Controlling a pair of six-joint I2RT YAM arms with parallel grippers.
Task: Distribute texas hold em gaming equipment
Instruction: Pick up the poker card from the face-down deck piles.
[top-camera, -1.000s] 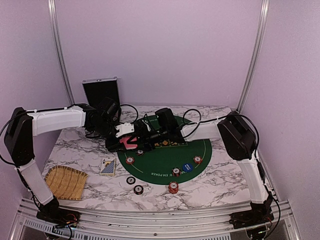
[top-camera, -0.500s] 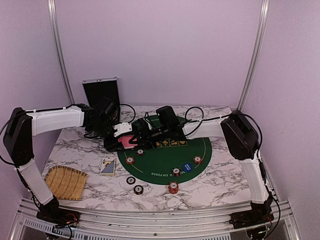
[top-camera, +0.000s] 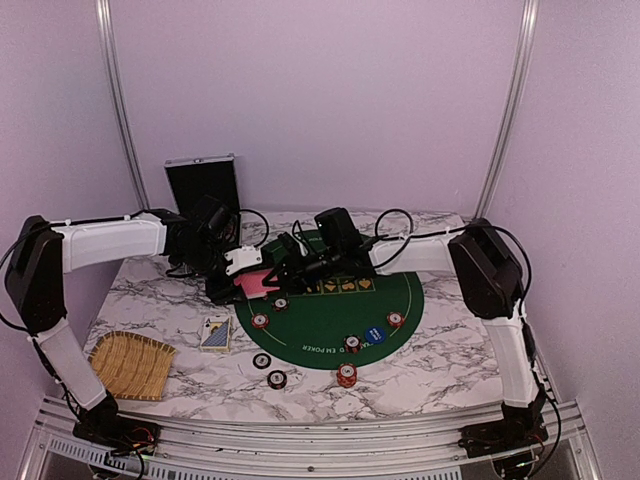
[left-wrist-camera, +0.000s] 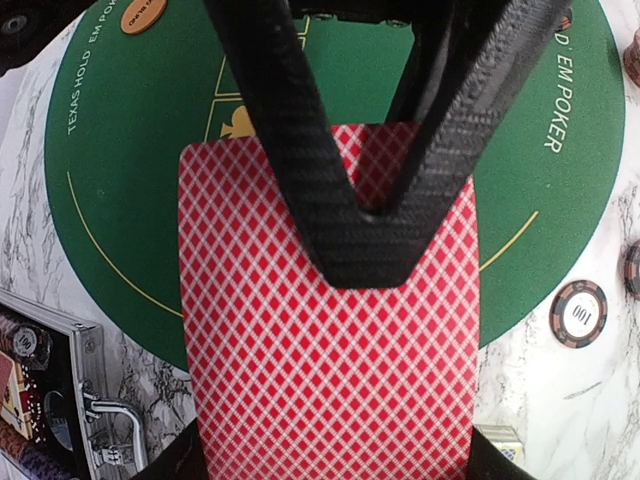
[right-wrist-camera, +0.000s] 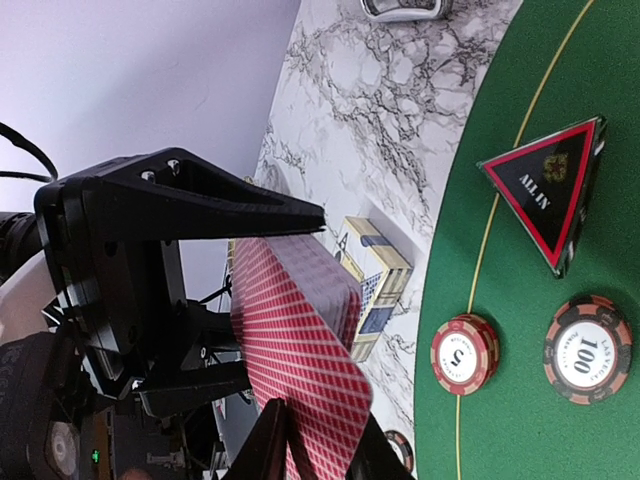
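Note:
My left gripper (top-camera: 243, 268) is shut on a deck of red-backed cards (top-camera: 256, 283) and holds it just above the left rim of the green poker mat (top-camera: 330, 322). In the left wrist view the deck (left-wrist-camera: 330, 340) fills the frame between my left gripper's (left-wrist-camera: 330, 465) jaws. My right gripper (top-camera: 281, 268) reaches in from the right, its black fingers (left-wrist-camera: 300, 150) closing in a V on the top card. In the right wrist view the right gripper (right-wrist-camera: 318, 450) is closing on that card (right-wrist-camera: 300, 350). Red chips (top-camera: 260, 321) and a blue dealer button (top-camera: 374, 333) lie on the mat.
A card box (top-camera: 215, 333) and a straw tray (top-camera: 132, 365) lie at the front left. The silver case (top-camera: 203, 185) stands open at the back left, its base beside the deck (left-wrist-camera: 50, 400). Two dark chips (top-camera: 261, 360) and a red stack (top-camera: 346, 375) sit near the mat's front. An ALL IN triangle (right-wrist-camera: 550, 190) lies on the mat.
Both grippers stay together at the deck. The right one has shifted slightly right.

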